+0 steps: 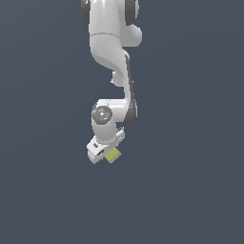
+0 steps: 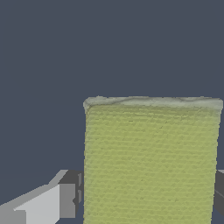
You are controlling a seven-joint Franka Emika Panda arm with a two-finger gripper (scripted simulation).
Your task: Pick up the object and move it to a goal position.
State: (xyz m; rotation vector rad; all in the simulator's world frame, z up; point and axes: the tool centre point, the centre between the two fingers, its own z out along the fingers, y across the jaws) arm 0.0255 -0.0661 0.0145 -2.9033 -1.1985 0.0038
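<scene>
A white robot arm (image 1: 112, 52) reaches down over a plain dark bench (image 1: 190, 190), its hand (image 1: 108, 151) apparently closed on a small yellow-green block (image 1: 113, 155), which fills the wrist view between the fingers (image 2: 65, 201). Carrying it well likely means a firm, steady grip throughout. No containers and no goal marker are visible.

All I get besides the job itself is a plain dark grey-blue ground (image 1: 190, 190), flat and unmarked to the exterior view's left, right, near and far. On the wrist feed it looks the same, possibly a floor.
</scene>
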